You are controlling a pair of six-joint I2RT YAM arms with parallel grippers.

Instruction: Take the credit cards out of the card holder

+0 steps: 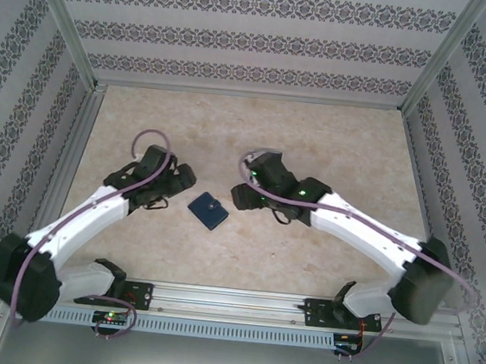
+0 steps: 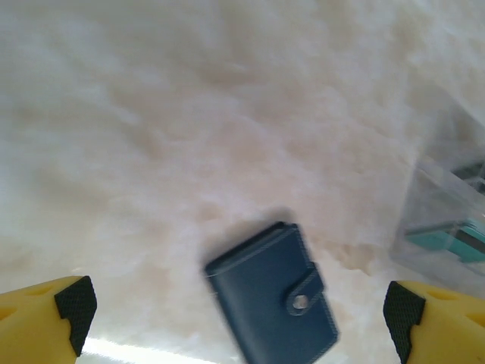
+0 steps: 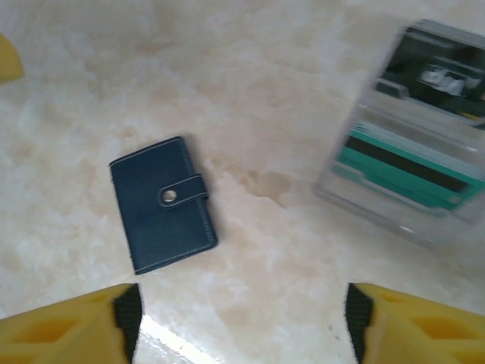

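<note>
The wallet (image 3: 163,203) lies flat on the table (image 3: 265,91), folded shut with its tab snapped down, and nothing touches it. Seen from above, it sits between the two arms, with the left gripper (image 2: 239,322) near one side and the right gripper (image 3: 242,318) near the other. Both have their fingers well apart and empty, and each looks down on the wallet without reaching it.

The cards (image 3: 409,163) are outside the wallet, off its clasp edge and apart from it. There is a teal one with a dark stripe and a dark one with light marks, set in separate tiers of a clear plastic box. That patch is blurred, so I cannot tell whether the box rests flat or is tipped.

Judged from this, the pulling-out step seems not to have begun: the wallet is still snapped shut and is not gripped. If the cards must also come out of the box, one gripper should pin the box while the other pinches a card edge and draws it away from the wallet. Thin cards lying flat on a smooth top will be hard to get under. If more cards are inside the wallet, the snap must be opened first
</note>
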